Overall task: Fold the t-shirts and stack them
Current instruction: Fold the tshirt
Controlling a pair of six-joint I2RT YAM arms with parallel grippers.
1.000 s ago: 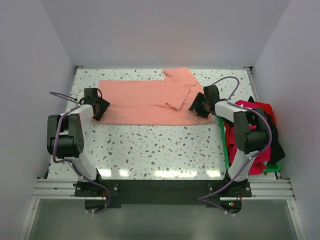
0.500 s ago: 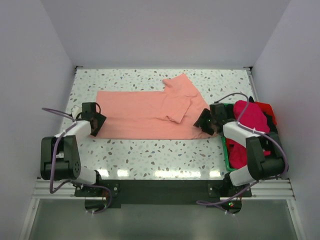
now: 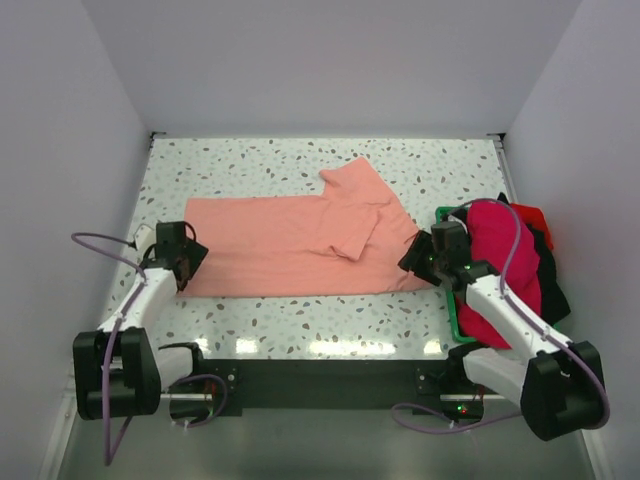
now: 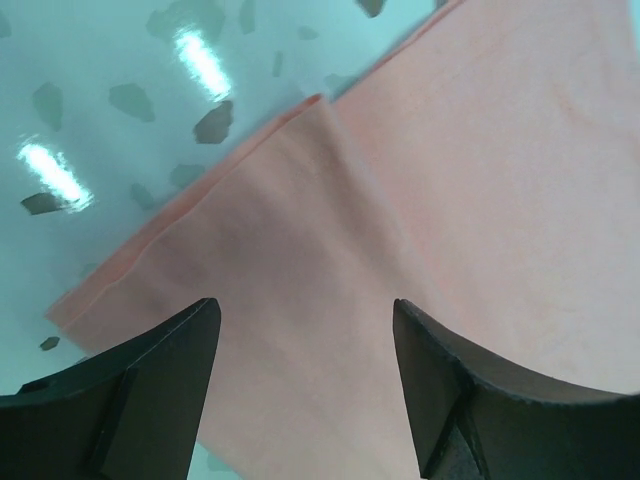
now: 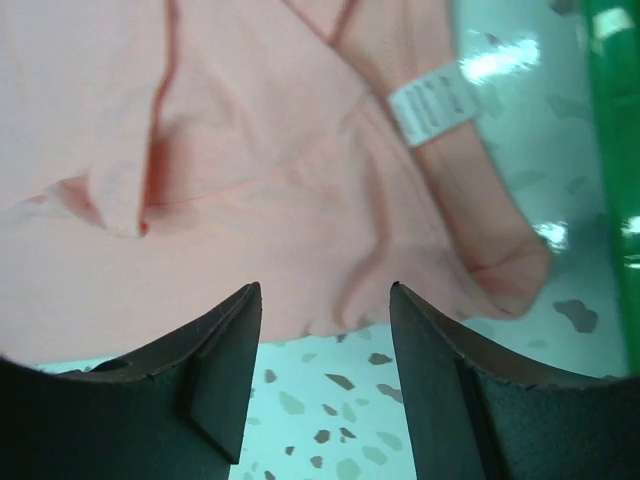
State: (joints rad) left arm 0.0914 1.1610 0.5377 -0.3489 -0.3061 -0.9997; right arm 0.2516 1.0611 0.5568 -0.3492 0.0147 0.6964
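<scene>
A salmon-pink t-shirt lies flat across the speckled table, one sleeve folded over its middle. My left gripper is at the shirt's near-left corner. In the left wrist view its jaws stand open, with the pink cloth lying flat beneath and between them. My right gripper is at the shirt's near-right edge. It is open too, straddling the hem of the shirt next to a white label. A magenta t-shirt, a red one and a black one are piled at the right.
The pile sits in a green tray at the table's right edge, close behind my right arm; its rim shows in the right wrist view. White walls close in the table on three sides. Bare speckled table runs along the near edge.
Both arms have drawn back toward the near edge, and the pink shirt has slid nearer along with them. The right arm now reaches across in front of the tray.
</scene>
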